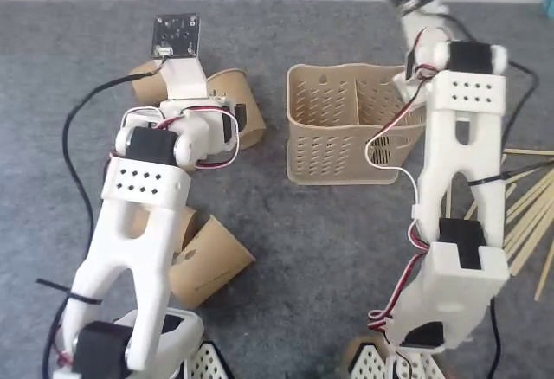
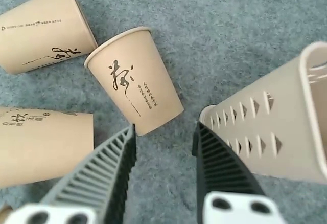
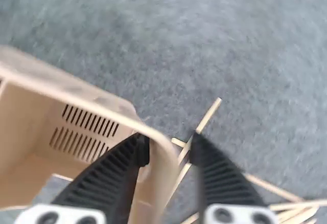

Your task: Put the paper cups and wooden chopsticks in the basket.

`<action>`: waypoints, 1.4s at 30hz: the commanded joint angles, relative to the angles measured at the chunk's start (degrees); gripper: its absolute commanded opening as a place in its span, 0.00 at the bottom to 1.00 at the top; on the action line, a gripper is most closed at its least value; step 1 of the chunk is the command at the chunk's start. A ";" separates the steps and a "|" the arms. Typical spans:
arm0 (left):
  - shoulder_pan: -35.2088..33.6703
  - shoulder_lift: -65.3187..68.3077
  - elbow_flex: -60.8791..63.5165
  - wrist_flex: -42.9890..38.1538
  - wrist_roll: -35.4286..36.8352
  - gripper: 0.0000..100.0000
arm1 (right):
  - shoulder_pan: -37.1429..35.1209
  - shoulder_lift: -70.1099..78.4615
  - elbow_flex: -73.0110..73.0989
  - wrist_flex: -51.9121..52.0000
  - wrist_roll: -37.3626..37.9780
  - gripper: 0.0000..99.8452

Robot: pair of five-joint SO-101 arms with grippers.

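On grey carpet (image 1: 329,249): basket (image 1: 346,150) upright, centre; paper cups (image 1: 208,262) on their sides, L arm's side; L gripper (image 2: 163,132) part-open, empty, over one cup; R gripper (image 3: 168,144) part-open, empty, straddling basket's corner rim; wooden chopsticks (image 1: 528,206) scattered beside basket, R arm's side.

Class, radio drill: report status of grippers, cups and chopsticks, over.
Left gripper open over a lying cup. Right gripper open, astride the basket rim. Chopsticks on the table outside the basket. Basket wall between right jaws.
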 commanded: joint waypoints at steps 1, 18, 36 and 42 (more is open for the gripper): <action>0.18 -0.70 -0.57 -1.67 0.35 0.18 | 1.45 -1.19 -6.77 3.91 -5.80 0.22; -4.13 -15.74 -4.53 18.64 -3.78 0.18 | 3.65 -22.81 1.14 19.56 -10.46 0.22; -38.15 -20.13 -2.07 24.79 -13.45 0.18 | -37.41 -65.80 53.63 15.78 2.37 0.22; -45.10 -20.13 2.07 23.82 -19.87 0.18 | -46.11 -65.89 65.41 2.15 -1.05 0.22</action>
